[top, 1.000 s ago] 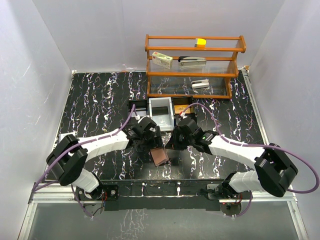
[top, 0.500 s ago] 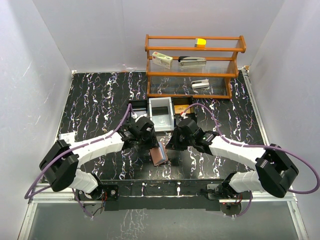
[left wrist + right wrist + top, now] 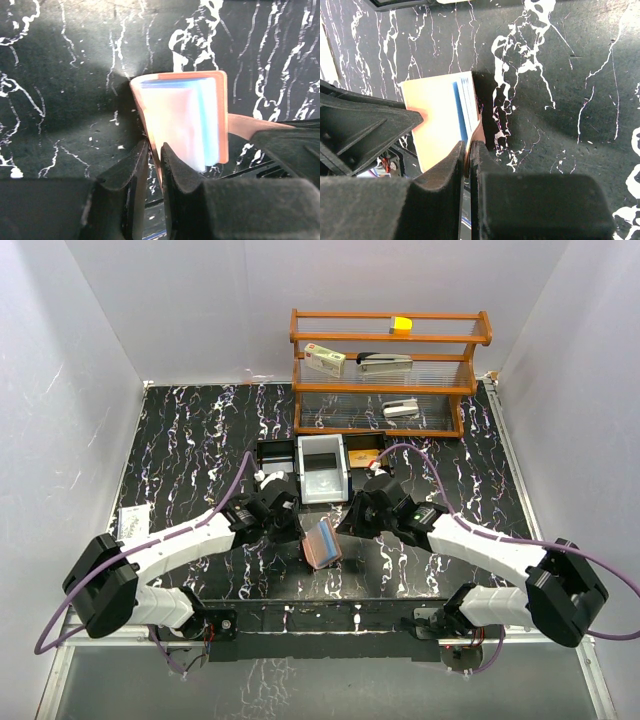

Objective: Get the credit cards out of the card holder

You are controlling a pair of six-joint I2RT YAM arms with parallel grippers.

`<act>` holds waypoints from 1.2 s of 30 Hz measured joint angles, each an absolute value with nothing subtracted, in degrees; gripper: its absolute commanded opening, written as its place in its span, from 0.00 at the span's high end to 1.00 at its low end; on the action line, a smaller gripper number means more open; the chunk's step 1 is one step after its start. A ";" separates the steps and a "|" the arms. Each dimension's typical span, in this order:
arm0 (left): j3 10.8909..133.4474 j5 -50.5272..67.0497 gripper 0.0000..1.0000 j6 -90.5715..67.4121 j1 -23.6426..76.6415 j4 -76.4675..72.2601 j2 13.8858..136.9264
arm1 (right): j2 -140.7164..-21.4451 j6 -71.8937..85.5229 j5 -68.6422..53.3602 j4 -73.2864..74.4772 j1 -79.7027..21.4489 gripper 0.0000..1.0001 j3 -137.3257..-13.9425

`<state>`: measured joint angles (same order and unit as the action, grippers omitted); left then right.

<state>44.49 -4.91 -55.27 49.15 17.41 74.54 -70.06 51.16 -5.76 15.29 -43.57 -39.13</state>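
Black marbled table (image 3: pixel 190 450), both arms reaching in toward its middle, nose to nose.

Card holder (image 3: pixel 322 542): between the two grippers, just in front of the trays (image 3: pixel 322 468). It seems lifted off the table, opened like a book, pale inside facing up.

Left gripper (image 3: pixel 154 152): fingers drawn together on the thin salmon edge of the left flap.
Right gripper (image 3: pixel 468 149): clamped tight on the opposite flap, with salmon leather showing in the slit between the fingers.

Key relation: the holder spans the gap, one flap per gripper, so neither one is free for a card. In the right wrist view the blue card edges (image 3: pixel 463 102) run lengthwise up the flap, starting just beside the right fingertips. Judgement: the right arm is nearer the cards, but it would have to let go and re-grip while the left holds the holder open.

Hard to make out:
- How many cards there are; the left wrist view is blurred and glary, only pale blue bands.
- Which way the pocket mouths face.
- Whether the spine touches the table; from above the arms crowd it.
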 measured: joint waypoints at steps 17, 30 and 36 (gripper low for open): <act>40.82 -6.70 0.96 -55.07 49.15 17.56 74.30 | -68.49 49.87 -12.12 13.80 -43.33 1.00 -39.20; 39.99 -8.05 0.55 -54.54 49.15 17.28 74.30 | -73.25 47.40 -21.98 10.96 -43.33 1.00 -41.28; 40.05 -9.76 0.28 -53.69 49.15 21.28 73.45 | -73.45 45.32 -16.62 14.28 -43.33 1.00 -42.52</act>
<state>40.05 -9.76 -53.69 49.15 21.28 73.45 -73.45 45.32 -16.62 14.28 -43.33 -42.52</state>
